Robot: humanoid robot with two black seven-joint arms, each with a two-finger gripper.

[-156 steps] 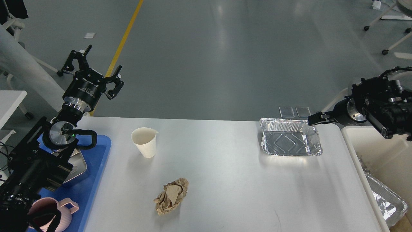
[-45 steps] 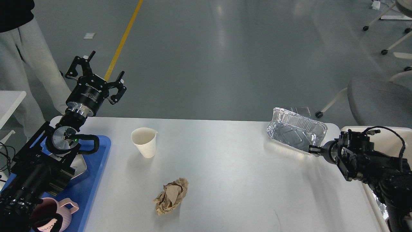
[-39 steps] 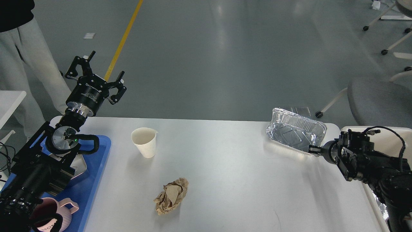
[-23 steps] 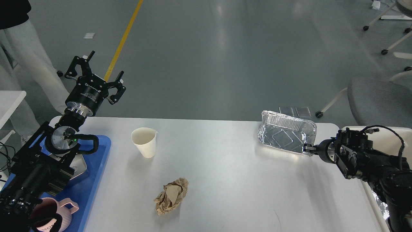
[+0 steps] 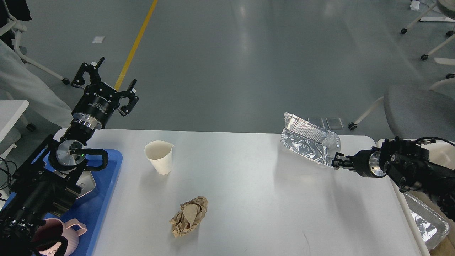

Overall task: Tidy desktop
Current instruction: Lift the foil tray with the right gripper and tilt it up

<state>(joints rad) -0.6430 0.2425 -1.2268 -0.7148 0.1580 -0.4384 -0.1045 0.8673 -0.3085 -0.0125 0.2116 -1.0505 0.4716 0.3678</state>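
Note:
The white desktop (image 5: 249,199) fills the lower view. My right gripper (image 5: 336,161) is shut on the near right corner of a crumpled foil tray (image 5: 308,142) and holds it tilted above the table's back right part. A white paper cup (image 5: 159,156) stands upright at the back left. A crumpled brown paper ball (image 5: 189,216) lies near the front middle. My left gripper (image 5: 106,82) is open and empty, raised beyond the table's back left corner.
A blue tray (image 5: 106,185) at the left edge holds a metal container (image 5: 87,185) and a pink pitcher (image 5: 57,234). A cream-white bin (image 5: 433,199) at the right holds another foil tray (image 5: 424,222). A grey chair (image 5: 416,110) stands behind it.
My right arm came down, took hold of the foil tray's corner and lifted it off the table; it now tilts more steeply and looks crumpled. The left arm barely moved.

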